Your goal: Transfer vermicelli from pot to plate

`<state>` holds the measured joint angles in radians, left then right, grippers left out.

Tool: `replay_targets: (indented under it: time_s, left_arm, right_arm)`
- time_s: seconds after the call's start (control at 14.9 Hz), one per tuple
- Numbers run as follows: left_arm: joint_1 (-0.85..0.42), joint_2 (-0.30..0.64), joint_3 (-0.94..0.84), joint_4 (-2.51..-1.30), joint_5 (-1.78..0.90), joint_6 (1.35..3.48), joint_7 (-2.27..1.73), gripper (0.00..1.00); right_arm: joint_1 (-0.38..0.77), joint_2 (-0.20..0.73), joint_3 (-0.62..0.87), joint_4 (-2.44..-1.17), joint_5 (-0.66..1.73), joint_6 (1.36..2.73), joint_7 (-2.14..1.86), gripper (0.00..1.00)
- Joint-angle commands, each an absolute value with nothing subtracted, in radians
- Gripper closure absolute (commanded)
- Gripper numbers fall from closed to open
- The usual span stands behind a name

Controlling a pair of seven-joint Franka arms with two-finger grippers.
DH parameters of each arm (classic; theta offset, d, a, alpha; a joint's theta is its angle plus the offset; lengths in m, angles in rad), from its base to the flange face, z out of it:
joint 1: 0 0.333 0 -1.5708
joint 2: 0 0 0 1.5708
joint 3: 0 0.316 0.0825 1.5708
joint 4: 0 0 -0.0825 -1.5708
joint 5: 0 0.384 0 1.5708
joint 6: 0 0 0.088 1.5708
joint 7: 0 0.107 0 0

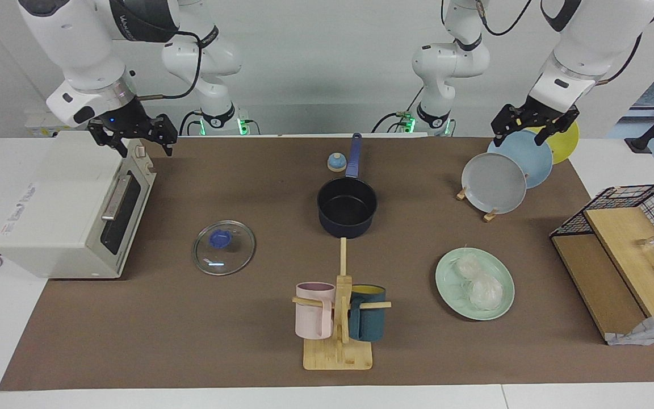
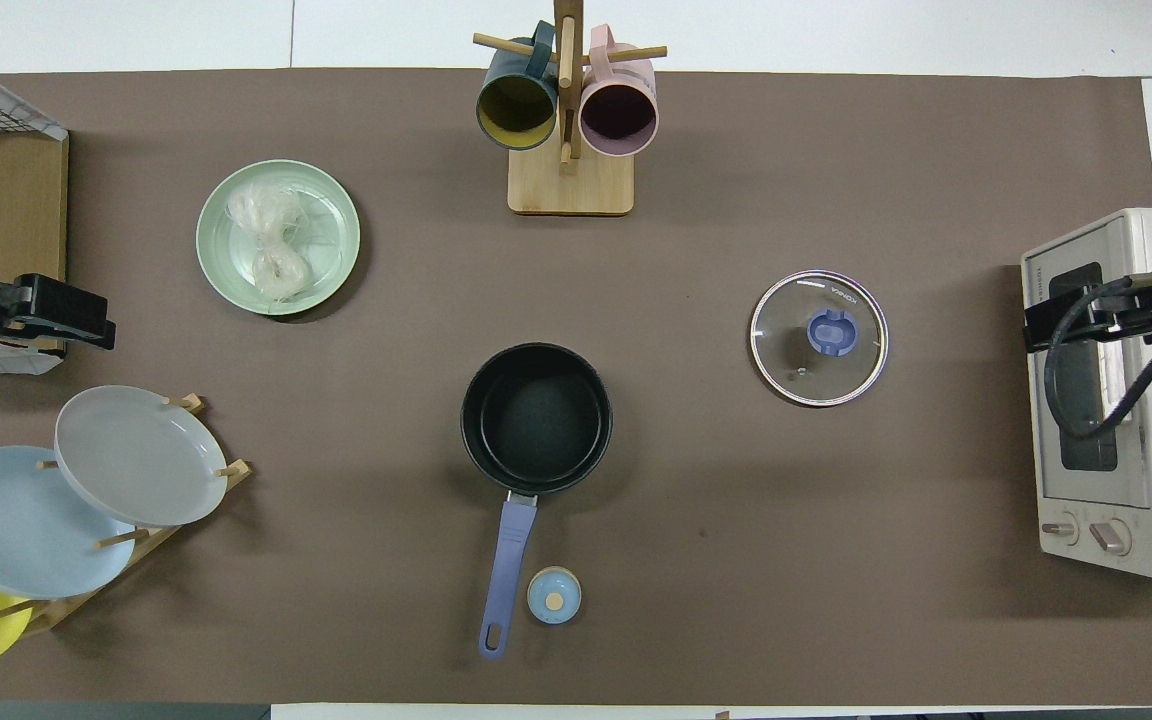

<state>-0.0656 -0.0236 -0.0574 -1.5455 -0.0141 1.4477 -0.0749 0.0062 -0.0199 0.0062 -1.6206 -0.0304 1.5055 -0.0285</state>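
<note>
The vermicelli (image 1: pixel 477 281) lies as two whitish wrapped lumps on the mint-green plate (image 1: pixel 447 281), toward the left arm's end of the table; it also shows in the overhead view (image 2: pixel 271 245) on the plate (image 2: pixel 333 240). The dark navy pot (image 1: pixel 347 207) stands mid-table with a bare black inside, its blue handle pointing toward the robots; it also shows in the overhead view (image 2: pixel 536 418). My left gripper (image 1: pixel 523 133) hangs open and holds nothing over the plate rack. My right gripper (image 1: pixel 137 142) hangs open and holds nothing over the toaster oven.
A glass lid (image 1: pixel 224 247) lies between pot and toaster oven (image 1: pixel 71 210). A mug tree (image 1: pixel 338 318) with two mugs stands farther from the robots than the pot. A rack holds grey (image 1: pixel 494 183), light blue and yellow plates. A wire basket (image 1: pixel 639 210) stands at the left arm's end of the table.
</note>
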Motion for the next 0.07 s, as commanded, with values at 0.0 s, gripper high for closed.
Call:
replay_targets:
  time_s: [0.0]
  left_arm:
    - [-0.074, -0.015, -0.054, -1.523, 0.005, 1.424, -0.081, 0.0]
  right_arm:
    - [-0.005, -0.025, 0.014, -1.62, -0.029, 1.516, -0.051, 0.0]
